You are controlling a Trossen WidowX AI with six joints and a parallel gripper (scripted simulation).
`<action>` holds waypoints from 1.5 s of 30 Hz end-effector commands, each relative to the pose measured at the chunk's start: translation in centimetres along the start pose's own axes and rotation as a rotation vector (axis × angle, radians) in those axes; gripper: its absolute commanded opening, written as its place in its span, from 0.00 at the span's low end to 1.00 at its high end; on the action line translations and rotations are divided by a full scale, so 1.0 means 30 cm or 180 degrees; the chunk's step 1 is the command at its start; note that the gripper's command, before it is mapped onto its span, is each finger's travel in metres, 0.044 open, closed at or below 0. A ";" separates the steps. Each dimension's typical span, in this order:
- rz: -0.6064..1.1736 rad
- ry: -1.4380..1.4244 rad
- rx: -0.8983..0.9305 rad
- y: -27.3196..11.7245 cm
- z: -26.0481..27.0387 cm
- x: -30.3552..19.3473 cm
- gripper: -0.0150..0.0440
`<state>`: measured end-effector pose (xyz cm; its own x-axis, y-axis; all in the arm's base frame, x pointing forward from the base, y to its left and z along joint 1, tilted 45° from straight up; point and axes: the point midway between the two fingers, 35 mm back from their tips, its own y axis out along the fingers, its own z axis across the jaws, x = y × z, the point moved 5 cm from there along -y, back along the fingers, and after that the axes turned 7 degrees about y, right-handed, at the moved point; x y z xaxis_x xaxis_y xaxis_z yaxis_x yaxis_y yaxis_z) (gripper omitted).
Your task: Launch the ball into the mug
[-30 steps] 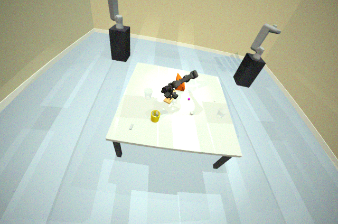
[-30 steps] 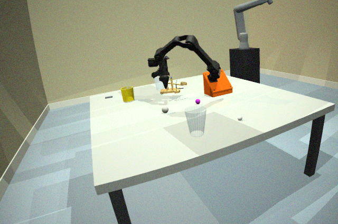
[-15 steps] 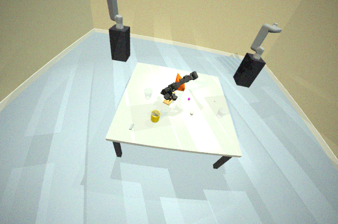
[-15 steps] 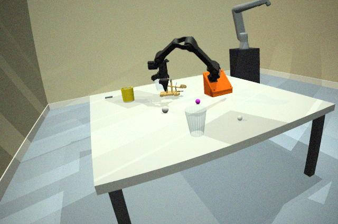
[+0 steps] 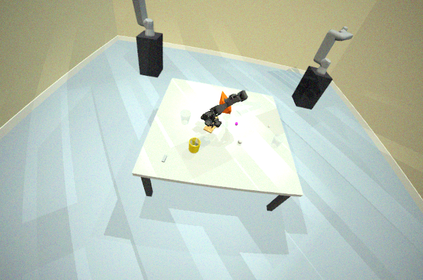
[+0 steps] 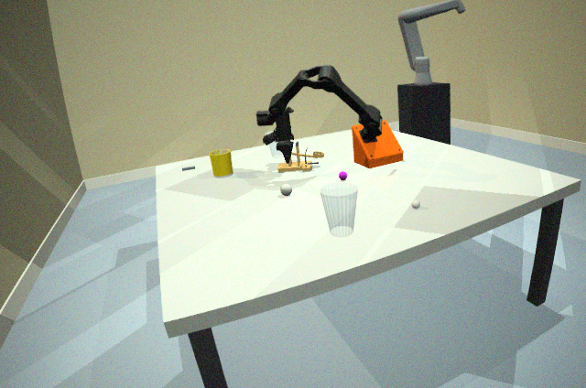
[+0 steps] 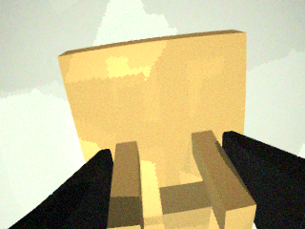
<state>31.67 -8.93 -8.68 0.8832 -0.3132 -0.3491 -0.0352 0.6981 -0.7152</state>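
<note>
The wooden catapult is upright, on the table or just above it; I cannot tell which. My gripper is shut on its two wooden uprights, one finger outside each. The throwing arm's cup is on the side away from the yellow mug, and no ball shows in it. The base's front end faces roughly towards the mug. A purple ball and a larger grey ball lie on the table.
An orange wedge-shaped box stands by the arm's base. Clear cups stand at opposite sides; the nearer also shows in the exterior view. A small white ball and a flat grey piece lie apart.
</note>
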 end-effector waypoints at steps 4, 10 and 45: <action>-0.0009 -0.0007 -0.0001 -0.005 0.000 0.001 0.30; -0.0009 -0.0007 -0.0001 -0.005 0.000 0.001 0.57; -0.0044 0.0011 0.0012 -0.166 -0.004 -0.004 1.00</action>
<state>31.95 -14.28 -3.63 0.8839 -0.3345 -0.3268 -0.0082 0.6877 -0.7260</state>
